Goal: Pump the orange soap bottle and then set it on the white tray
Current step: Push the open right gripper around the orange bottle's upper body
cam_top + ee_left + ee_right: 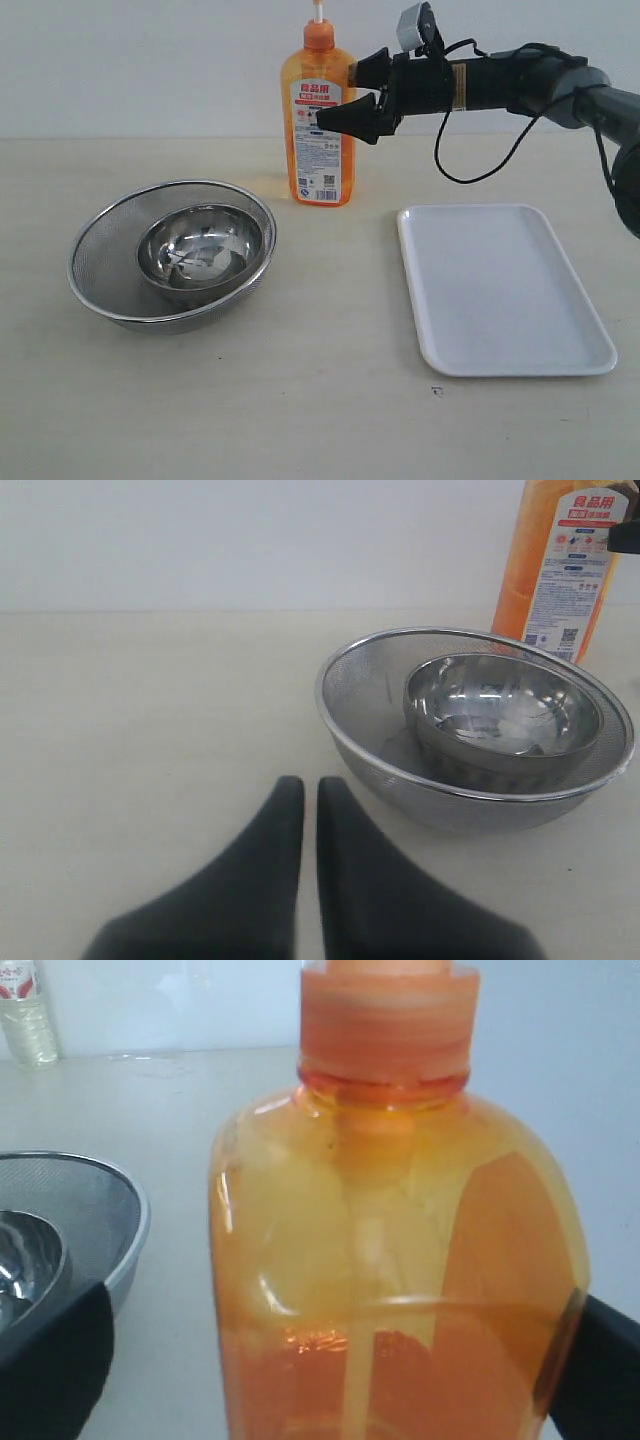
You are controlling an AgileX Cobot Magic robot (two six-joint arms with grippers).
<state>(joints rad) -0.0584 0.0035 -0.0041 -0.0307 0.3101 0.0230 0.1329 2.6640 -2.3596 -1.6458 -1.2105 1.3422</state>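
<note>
The orange soap bottle (320,140) stands upright at the back of the table, its white stem reaching the top edge of the exterior view. My right gripper (342,93) is open around its upper body, one finger on each side. In the right wrist view the bottle (400,1260) fills the space between the fingers (55,1370); one finger stands apart from it, the other sits at its edge. The white tray (500,290) lies flat to the right, with nothing on it. My left gripper (310,785) is shut and holds nothing, well above the table near the strainer.
A round steel bowl (200,245) sits inside a mesh strainer (110,290) on the left, also seen from the left wrist as bowl (500,705) and strainer (365,710). A small pale bottle (25,1015) stands far off by the wall.
</note>
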